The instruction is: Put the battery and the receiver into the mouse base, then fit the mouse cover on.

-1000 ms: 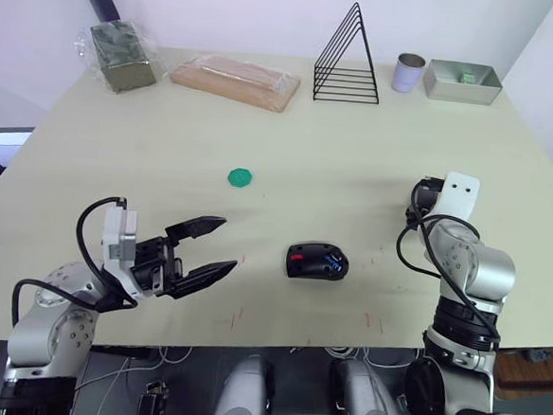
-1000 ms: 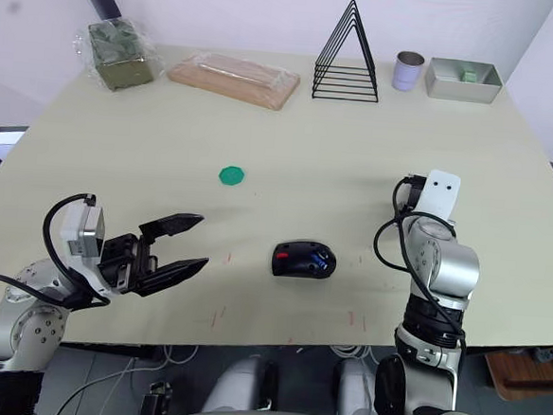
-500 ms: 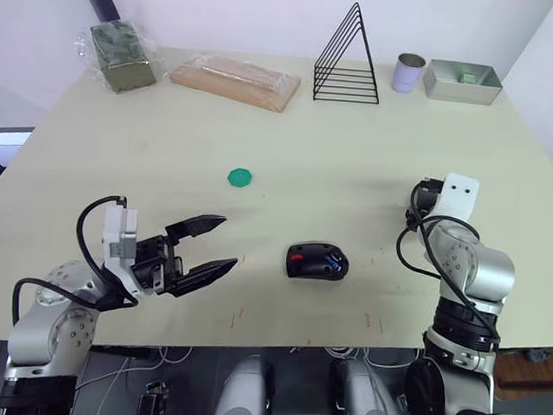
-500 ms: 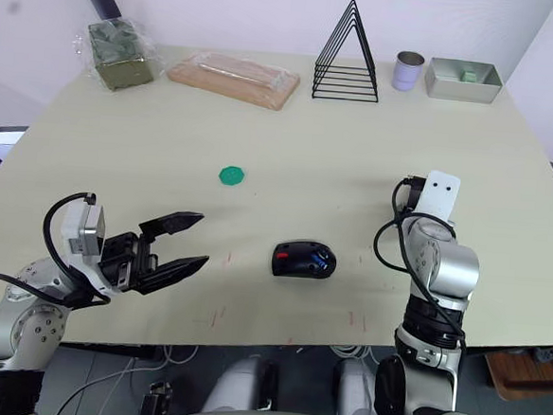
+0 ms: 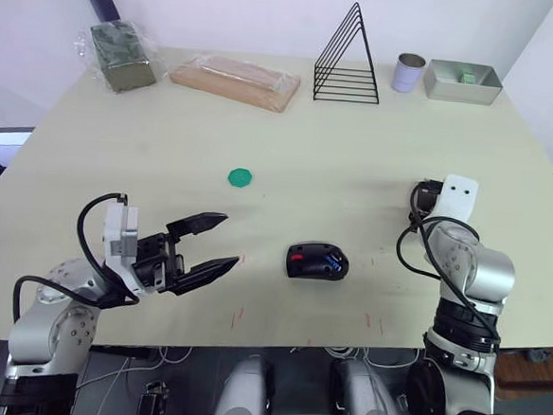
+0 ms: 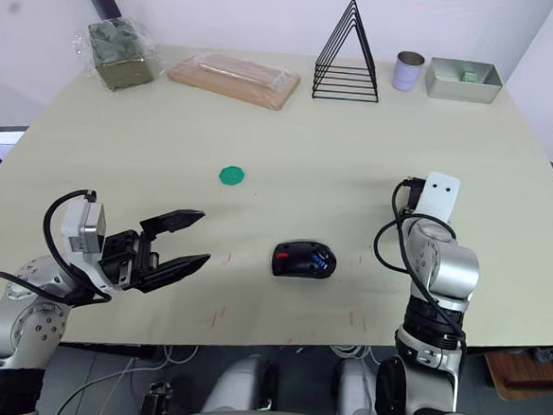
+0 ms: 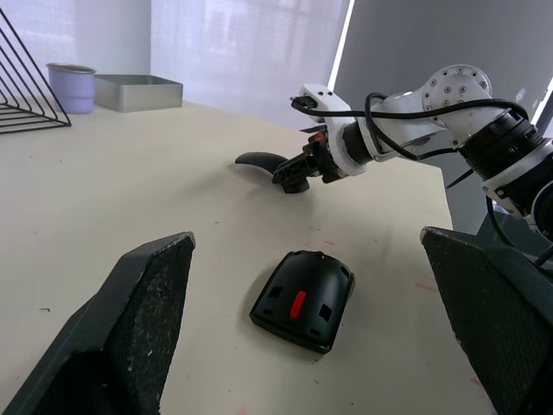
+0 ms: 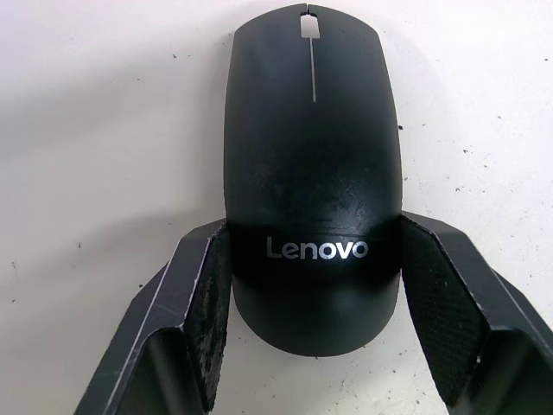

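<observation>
Mouse base (image 5: pixel 317 263) lies flat on the pale table (image 5: pixel 357 147), near its front edge, its hollow top up with a red patch and the blue battery (image 5: pixel 330 263) showing inside it. Everything else is placed from that base. To its left, well apart, the left gripper (image 5: pixel 207 244) hovers over the table with its two black fingers spread wide and nothing between them, pointing toward the base. To the right of the base and slightly farther back, the right gripper (image 8: pixel 307 333) is down at the table with the mouse cover (image 8: pixel 311 181). The cover lies flat, smooth side up, and the two fingers touch its sides at the rear end, closed on it. The left wrist view shows the cover (image 7: pixel 261 162) as a dark curved shell sticking out from that gripper, beyond the base (image 7: pixel 304 299). Behind the base and to its left sits a small green disc (image 5: pixel 240 176). Far behind it, along the back edge, stand a black wire rack (image 5: pixel 349 59), a cup (image 5: pixel 408 72) and a metal tray (image 5: pixel 463 82).
</observation>
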